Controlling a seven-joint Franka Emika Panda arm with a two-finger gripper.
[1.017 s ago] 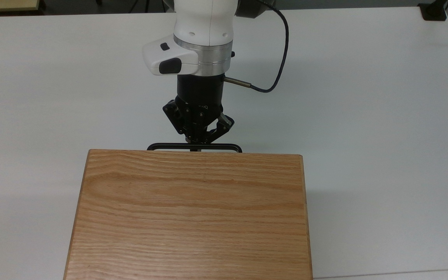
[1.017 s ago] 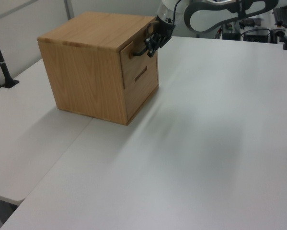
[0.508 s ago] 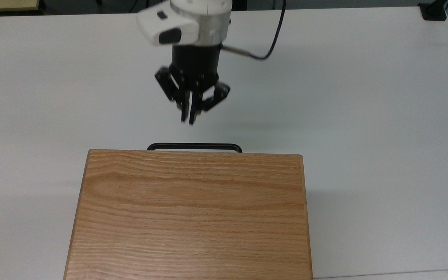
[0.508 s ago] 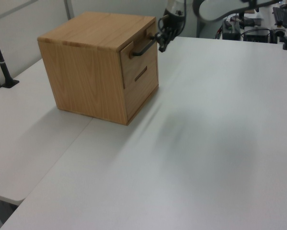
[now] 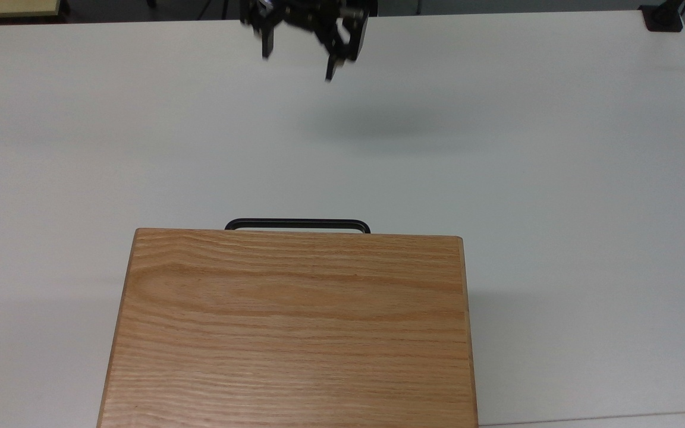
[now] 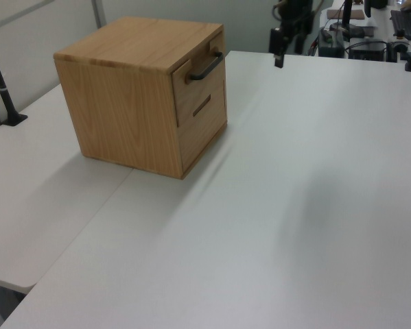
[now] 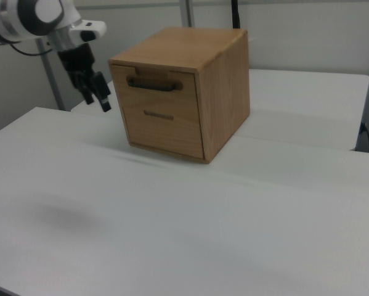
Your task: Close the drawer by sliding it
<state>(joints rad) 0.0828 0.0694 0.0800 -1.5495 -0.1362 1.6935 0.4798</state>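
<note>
Now the big white table [image 5: 556, 178] holds the wooden cabinet [image 5: 289, 333] at the top view's near edge. The drawer [image 7: 161, 92] sits at the top of the cabinet's front, looking pushed all the way in. The gripper [image 5: 301, 53] hangs far away, fingers spread wide, holding nothing. I think the best move is to stay back and not bump the black handle [image 5: 298, 224].

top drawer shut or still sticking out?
Shut. In the right view the drawer front sits level with the cabinet face; the top view shows just its handle past the cabinet's top edge.
</note>
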